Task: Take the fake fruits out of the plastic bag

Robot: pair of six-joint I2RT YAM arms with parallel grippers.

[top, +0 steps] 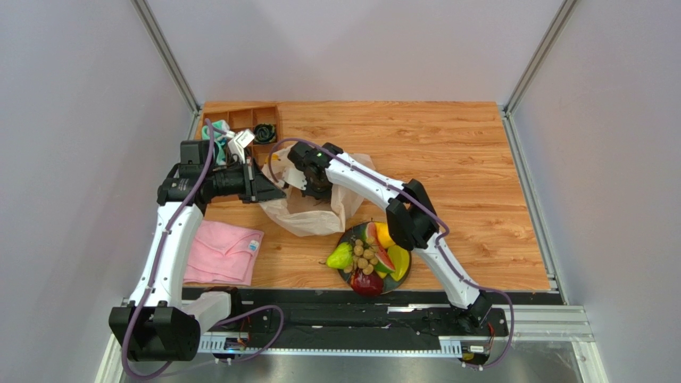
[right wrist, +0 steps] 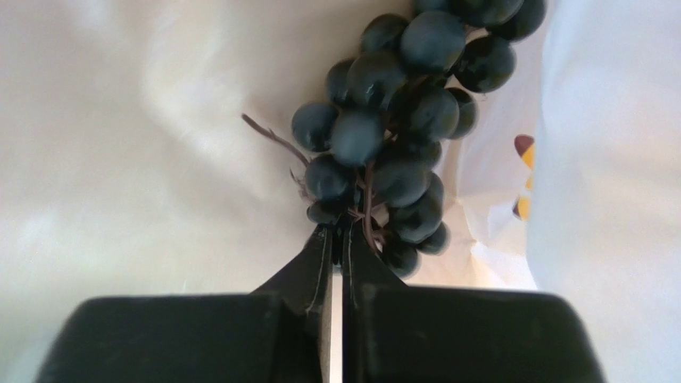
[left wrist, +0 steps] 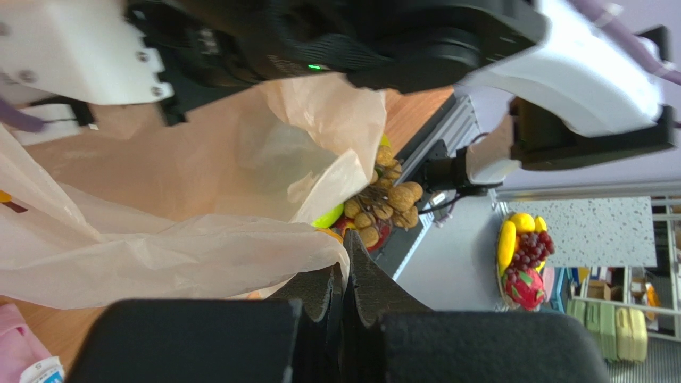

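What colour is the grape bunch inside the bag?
Dark purple, almost blue-black; the right wrist view shows the grape bunch best.

Pale grey walls (top: 352,40) on three sides; aluminium corner posts (top: 166,56); wood-grain tabletop (top: 463,159); even, soft light.

Left claw (left wrist: 341,257), right claw (right wrist: 336,237): both clamped.

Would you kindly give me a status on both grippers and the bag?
Left gripper shut on bag rim. Right gripper inside bag, shut on grapes stem. Other fruits out on plate. No obstruction seen.
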